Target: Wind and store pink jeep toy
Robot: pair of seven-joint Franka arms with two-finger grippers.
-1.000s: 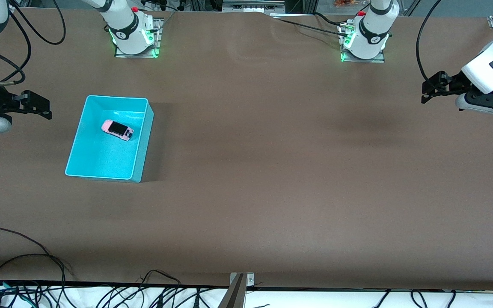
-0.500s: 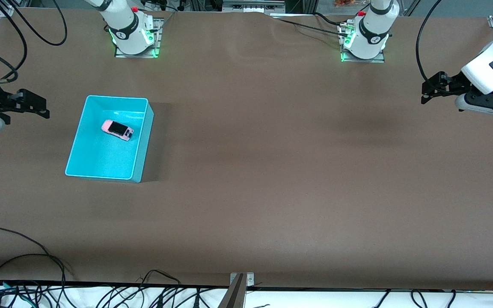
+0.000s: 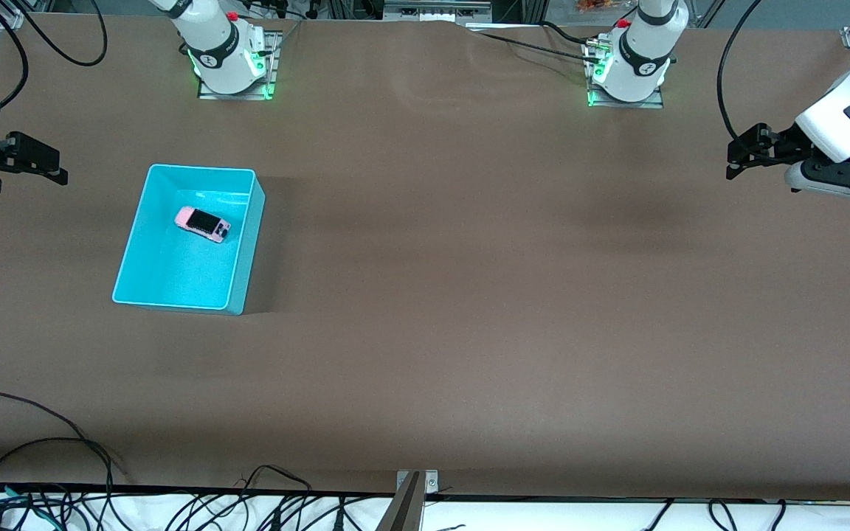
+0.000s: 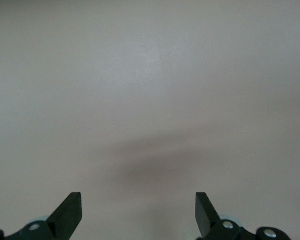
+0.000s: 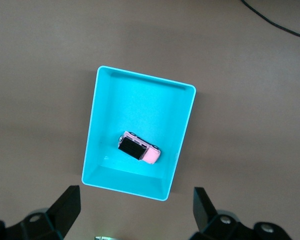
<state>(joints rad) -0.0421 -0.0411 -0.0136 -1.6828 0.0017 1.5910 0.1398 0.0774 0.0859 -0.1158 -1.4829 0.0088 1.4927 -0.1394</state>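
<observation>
Inside the turquoise plastic bin [image 3: 183, 286] lies the tiny pale pink jeep toy with its black roof [image 3: 203, 223], so storing looks done, and both the right gripper [image 3: 30, 158] and left gripper [image 3: 746, 153] hover spread and empty, well away from the bin.

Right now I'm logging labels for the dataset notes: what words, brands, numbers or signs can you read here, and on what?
None can be read.
The pink jeep toy in the turquoise bin: no lettering visible.
The right arm's base and the left arm's base: each bears a small dark round mark, too small to read.
The brown table: no markings.
</observation>
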